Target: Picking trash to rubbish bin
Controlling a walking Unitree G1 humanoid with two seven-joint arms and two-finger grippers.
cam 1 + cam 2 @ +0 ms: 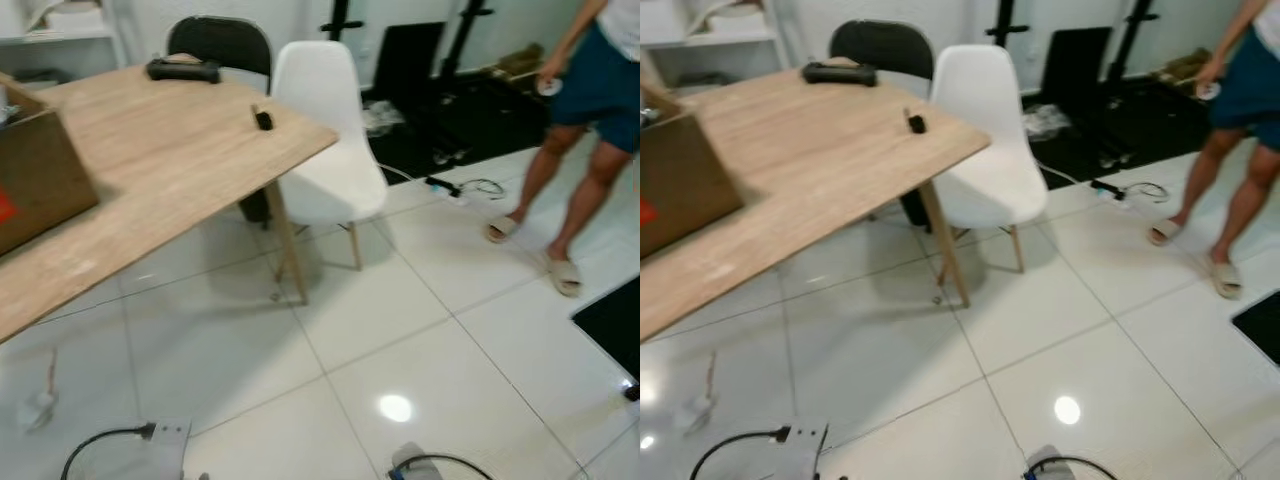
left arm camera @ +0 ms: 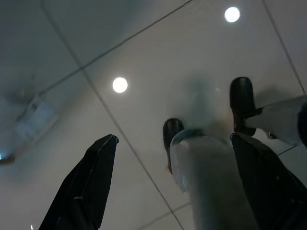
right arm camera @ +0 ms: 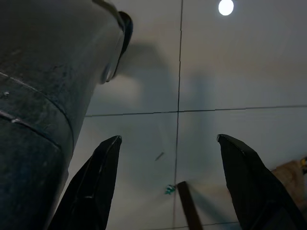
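Note:
A small pale scrap of trash (image 1: 40,408) lies on the white tiled floor at the lower left, beside the table's near end. In the left wrist view my left gripper (image 2: 173,138) hangs open over the tiles, nothing between its fingers, with my own leg and foot (image 2: 211,177) behind them; a blurred pale thing (image 2: 36,117) lies on the floor off to one side. My right gripper (image 3: 169,138) also hangs open above tiles with a small green scrap and a brown stick-like thing on them, next to my dark leg (image 3: 43,96).
A wooden table (image 1: 170,150) with a cardboard box (image 1: 35,180) fills the left. Behind it stand a white chair (image 1: 325,140) and a black chair (image 1: 220,40). A person (image 1: 590,100) stands at the right near cables (image 1: 445,188). A black mat (image 1: 615,320) lies at the right edge.

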